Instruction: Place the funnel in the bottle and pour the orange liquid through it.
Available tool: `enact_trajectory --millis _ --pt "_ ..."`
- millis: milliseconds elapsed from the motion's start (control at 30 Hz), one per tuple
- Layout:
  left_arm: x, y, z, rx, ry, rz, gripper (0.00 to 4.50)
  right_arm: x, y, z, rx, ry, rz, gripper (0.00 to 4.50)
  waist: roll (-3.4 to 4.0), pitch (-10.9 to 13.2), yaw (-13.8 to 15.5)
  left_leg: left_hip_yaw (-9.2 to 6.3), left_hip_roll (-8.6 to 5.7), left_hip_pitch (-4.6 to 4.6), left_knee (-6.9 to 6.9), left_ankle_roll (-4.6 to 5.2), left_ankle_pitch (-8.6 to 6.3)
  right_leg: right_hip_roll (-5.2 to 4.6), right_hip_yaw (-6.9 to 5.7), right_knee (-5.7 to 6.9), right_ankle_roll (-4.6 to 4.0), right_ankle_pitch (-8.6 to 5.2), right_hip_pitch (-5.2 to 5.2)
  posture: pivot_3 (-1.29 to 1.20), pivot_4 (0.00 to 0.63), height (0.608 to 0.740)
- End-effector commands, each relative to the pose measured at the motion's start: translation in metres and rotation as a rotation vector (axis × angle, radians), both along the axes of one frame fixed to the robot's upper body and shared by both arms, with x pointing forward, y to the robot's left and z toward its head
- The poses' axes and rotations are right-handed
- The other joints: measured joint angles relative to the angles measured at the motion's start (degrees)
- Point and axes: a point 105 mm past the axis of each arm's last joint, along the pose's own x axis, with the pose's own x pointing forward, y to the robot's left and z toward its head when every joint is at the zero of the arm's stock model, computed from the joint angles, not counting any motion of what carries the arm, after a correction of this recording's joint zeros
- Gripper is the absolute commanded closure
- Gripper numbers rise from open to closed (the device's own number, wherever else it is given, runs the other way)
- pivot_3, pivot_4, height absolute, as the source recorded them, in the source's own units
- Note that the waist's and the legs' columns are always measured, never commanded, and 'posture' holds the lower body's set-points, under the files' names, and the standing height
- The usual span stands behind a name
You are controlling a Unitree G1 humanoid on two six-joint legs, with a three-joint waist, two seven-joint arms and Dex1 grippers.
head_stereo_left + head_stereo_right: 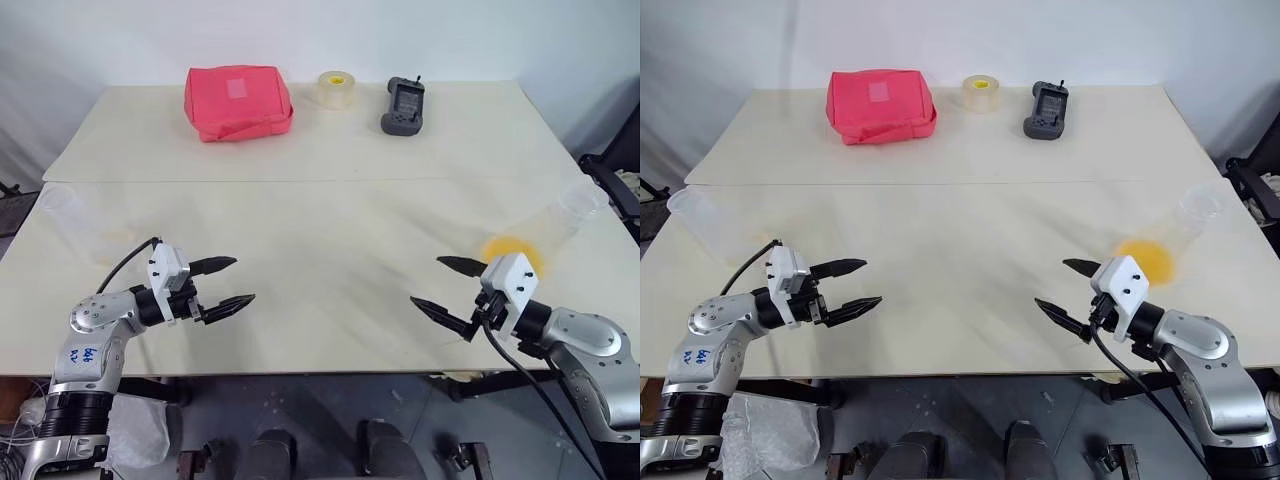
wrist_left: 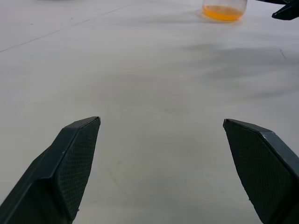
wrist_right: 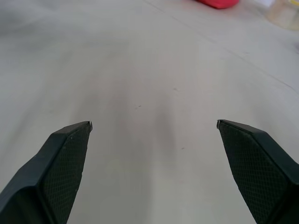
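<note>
1. Left eye view: the left pincer (image 1: 228, 283) and the right pincer (image 1: 442, 287) both hover released and empty over the bare middle of the pale cream surface (image 1: 330, 230), so I judge no step is begun.
2. At the right edge lies a clear, colourless vessel (image 1: 565, 215), standing upright, with the translucent orange liquid (image 1: 512, 253) level at its bottom, just beside the right pincer.
3. At the left edge lies a faint, see-through cone-like piece (image 1: 70, 220), probably the funnel or the bottle; I cannot tell which.
4. The next move calls for reaching outward to these edge items and placing the funnel in the bottle.
5. Left wrist view alone shows the liquid level in its vessel (image 2: 224, 9); the eye views show the red pouch (image 1: 238, 102), tape roll (image 1: 336, 89) and dark handset (image 1: 404, 106) at the back.
</note>
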Motion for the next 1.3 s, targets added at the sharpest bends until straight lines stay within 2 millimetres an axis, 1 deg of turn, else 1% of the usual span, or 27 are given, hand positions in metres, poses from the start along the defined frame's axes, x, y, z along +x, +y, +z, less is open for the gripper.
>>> enact_trajectory --millis 33,100,133,200,300,400,500,567,733,800,867,900,933,967,1000,1067,1100,1167,1200,1267,1300 --pt "0.001 -0.004 0.012 -0.013 -0.022 -0.013 0.02 -0.001 0.002 0.014 0.005 -0.052 0.003 0.00 0.00 0.0 0.0 0.00 0.00 0.00 0.00 0.00 0.00 0.00 0.00 0.00 0.00 0.00 0.00 0.00 0.150 0.740" --pt "0.002 -0.004 0.011 -0.008 0.004 0.003 0.02 0.000 0.002 0.014 0.005 -0.052 0.001 0.00 0.00 0.0 0.0 0.00 0.00 0.00 0.00 0.00 0.00 0.00 0.00 0.00 0.00 0.00 0.00 0.00 0.150 0.740" --pt "0.002 -0.005 0.009 -0.036 0.058 0.008 0.02 0.000 0.003 0.014 0.005 -0.052 0.002 0.00 0.00 0.0 0.0 0.00 0.00 0.00 0.00 0.00 0.00 0.00 0.00 0.00 0.00 0.00 0.00 0.00 0.150 0.740" --pt "0.005 -0.005 0.007 -0.030 0.095 0.028 0.02 0.000 0.003 0.014 0.005 -0.052 0.004 0.00 0.00 0.0 0.0 0.00 0.00 0.00 0.00 0.00 0.00 0.01 0.00 0.02 0.00 0.00 0.00 0.00 0.150 0.740" --pt "0.010 -0.006 0.010 -0.017 0.038 0.067 0.02 0.001 0.004 0.015 0.004 -0.052 0.009 0.00 0.00 0.0 0.0 0.00 0.00 0.00 0.01 0.00 0.00 0.01 0.00 0.02 0.00 0.00 0.00 0.00 0.150 0.740" --pt "0.013 -0.002 0.009 -0.004 0.036 0.104 0.02 0.003 0.005 0.015 0.004 -0.051 0.018 0.00 0.00 0.0 0.0 0.00 0.00 0.00 0.01 0.00 0.00 0.01 0.00 0.02 0.00 0.00 0.00 0.00 0.150 0.740" --pt "0.015 0.001 0.016 -0.039 -0.011 0.140 0.02 0.004 0.008 0.016 0.002 -0.049 0.038 0.00 0.00 0.0 0.0 0.00 0.00 0.00 0.01 0.00 0.00 0.01 0.00 0.02 0.00 0.00 -0.01 0.00 0.150 0.740" --pt "0.013 0.004 0.018 -0.039 -0.032 0.161 0.02 0.005 0.010 0.017 0.005 -0.045 0.063 0.00 -0.01 0.0 -0.1 0.00 0.00 0.00 0.01 0.00 0.00 0.01 0.00 0.02 0.00 0.00 -0.01 0.00 0.150 0.740" --pt "0.002 0.016 0.028 -0.056 -0.076 0.227 0.02 0.009 0.017 0.019 0.005 -0.020 0.151 0.00 0.03 0.0 -0.2 0.00 0.03 -0.01 0.00 -0.01 -0.01 -0.01 0.00 0.01 0.00 0.00 -0.02 0.00 0.150 0.740" --pt "-0.003 0.029 0.035 -0.070 -0.104 0.311 0.02 0.015 0.018 0.022 0.004 -0.024 0.170 0.00 0.04 0.1 -0.2 0.00 0.03 -0.01 0.00 -0.02 -0.01 -0.02 0.01 -0.01 0.00 0.00 -0.02 0.00 0.150 0.740" --pt "-0.009 0.049 0.043 -0.095 -0.136 0.435 0.02 0.024 0.019 0.026 0.008 -0.030 0.184 0.00 0.04 0.1 -0.3 0.02 0.05 0.00 0.01 -0.02 -0.01 -0.05 0.03 -0.01 0.00 0.00 -0.01 0.00 0.150 0.740" --pt "-0.013 0.064 0.045 -0.103 -0.137 0.531 0.02 0.029 0.020 0.027 0.014 -0.031 0.190 0.00 0.04 0.1 -0.3 0.02 0.07 0.00 0.01 -0.02 -0.01 -0.07 0.03 -0.02 0.00 0.00 -0.02 0.00 0.150 0.740" --pt "-0.017 0.074 0.046 -0.106 -0.134 0.597 0.02 0.032 0.021 0.028 0.017 -0.032 0.196 0.00 0.06 0.1 -0.3 0.01 0.08 0.00 0.01 -0.03 -0.01 -0.07 0.03 -0.01 0.00 0.00 -0.02 0.00 0.150 0.740" --pt "-0.019 0.079 0.046 -0.107 -0.129 0.635 0.02 0.034 0.022 0.029 0.019 -0.032 0.199 0.00 0.07 0.1 -0.2 0.02 0.10 0.00 0.01 -0.05 -0.02 -0.07 0.04 -0.01 0.00 0.00 -0.02 0.00 0.150 0.740" --pt "-0.023 0.090 0.046 -0.121 -0.118 0.713 0.02 0.037 0.023 0.029 0.020 -0.033 0.209 0.00 0.08 0.1 -0.2 0.01 0.10 0.01 0.00 -0.05 -0.03 -0.06 0.03 0.00 0.00 0.00 -0.03 0.00 0.150 0.740" --pt "-0.032 0.117 0.043 -0.147 -0.093 0.894 0.02 0.040 0.029 0.029 0.022 -0.031 0.242 0.00 0.08 0.1 -0.1 0.00 0.09 0.01 0.00 -0.05 -0.03 -0.06 0.01 0.00 0.00 0.00 -0.02 0.00 0.150 0.740" --pt "-0.034 0.128 0.047 -0.177 -0.111 0.969 0.02 0.041 0.032 0.029 0.025 -0.032 0.255 0.00 0.08 0.1 0.0 0.00 0.07 0.00 0.00 -0.04 -0.03 -0.06 0.01 0.00 0.00 0.00 -0.02 0.00 0.150 0.740" --pt "-0.035 0.140 0.054 -0.222 -0.149 1.054 0.02 0.043 0.035 0.031 0.030 -0.035 0.270 0.00 0.04 0.1 0.2 -0.02 0.05 -0.01 0.03 -0.04 -0.03 -0.04 -0.02 0.01 0.00 0.00 -0.02 0.00 0.150 0.740" --pt "-0.034 0.150 0.059 -0.250 -0.171 1.119 0.02 0.043 0.038 0.034 0.036 -0.040 0.286 0.00 0.03 0.1 0.4 -0.03 0.04 -0.03 0.06 -0.04 -0.03 -0.04 -0.04 0.01 0.00 0.00 -0.01 0.00 0.150 0.740" --pt "-0.030 0.175 0.066 -0.264 -0.198 1.267 0.02 0.038 0.047 0.049 0.078 -0.051 0.351 0.00 0.01 0.1 0.8 -0.03 0.02 -0.03 0.10 -0.05 -0.03 -0.03 -0.04 0.01 0.00 0.00 0.00 0.00 0.150 0.740" --pt "-0.026 0.181 0.068 -0.258 -0.206 1.298 0.02 0.034 0.050 0.055 0.095 -0.052 0.384 0.00 0.01 0.1 0.8 -0.03 0.02 -0.03 0.12 -0.06 -0.02 0.02 -0.04 0.00 0.00 0.00 0.00 0.00 0.150 0.740"
